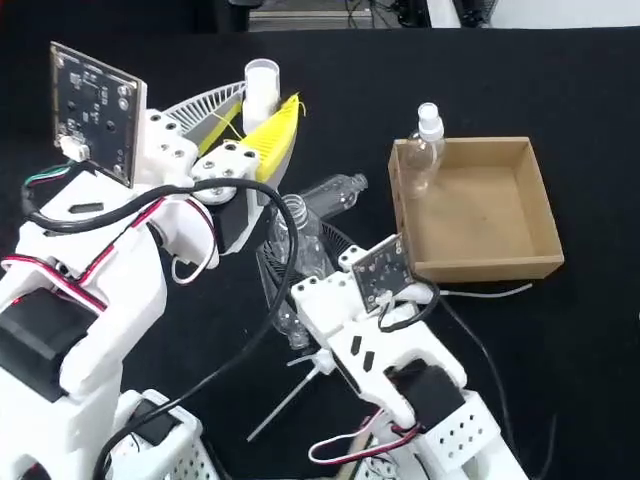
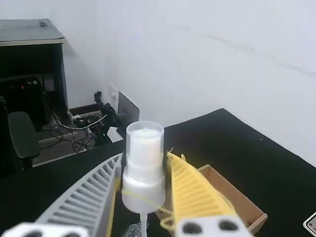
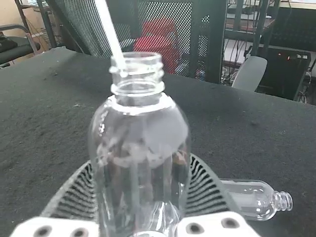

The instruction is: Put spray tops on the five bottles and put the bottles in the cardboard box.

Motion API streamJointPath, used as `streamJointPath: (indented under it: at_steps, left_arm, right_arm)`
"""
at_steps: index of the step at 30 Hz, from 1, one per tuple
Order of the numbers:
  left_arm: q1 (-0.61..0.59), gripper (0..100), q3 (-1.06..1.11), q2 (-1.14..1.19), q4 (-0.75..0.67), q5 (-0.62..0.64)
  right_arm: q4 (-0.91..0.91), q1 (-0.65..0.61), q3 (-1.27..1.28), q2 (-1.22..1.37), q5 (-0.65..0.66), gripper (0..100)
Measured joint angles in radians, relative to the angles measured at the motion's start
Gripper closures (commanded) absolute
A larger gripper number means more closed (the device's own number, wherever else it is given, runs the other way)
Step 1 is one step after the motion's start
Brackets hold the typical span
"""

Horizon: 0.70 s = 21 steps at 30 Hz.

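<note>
My left gripper [image 1: 262,105] [image 2: 143,195] is shut on a white spray top [image 1: 261,82] [image 2: 143,163], held between its grey finger [image 2: 84,205] and yellow finger [image 2: 190,197]. The top's thin tube [image 3: 109,32] hangs down to the open mouth of a clear bottle [image 1: 296,245] [image 3: 140,143]. My right gripper [image 1: 297,270] [image 3: 140,202] is shut on that bottle and holds it upright. A second clear bottle [image 1: 336,190] [image 3: 257,197] without a top lies on the black table beside it. In the far left corner of the cardboard box [image 1: 535,205] [image 2: 237,200] stands a bottle [image 1: 424,150] with a spray top on.
A white spray top with its thin tube [image 1: 285,400] lies on the table by the right arm. A white cable [image 1: 490,293] runs along the box's front side. Both arms' bodies crowd the table's left and front. Black table stretches behind and to the right of the box.
</note>
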Motion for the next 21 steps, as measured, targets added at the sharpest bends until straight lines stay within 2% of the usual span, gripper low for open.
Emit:
streamJointPath:
  at_steps: [9,16,21]
  left_arm:
    - [0.000,97,0.014,0.000,0.020,0.000]
    - [0.005,97,0.233,0.000,0.002,0.000]
    - [0.005,97,0.272,0.000,0.002,0.000]
  right_arm:
    - [0.000,0.000,0.000,0.000,0.000,98.8]
    - [0.000,-0.005,0.000,0.000,0.000,98.8]
    - [0.000,-0.005,0.000,0.000,0.000,98.8]
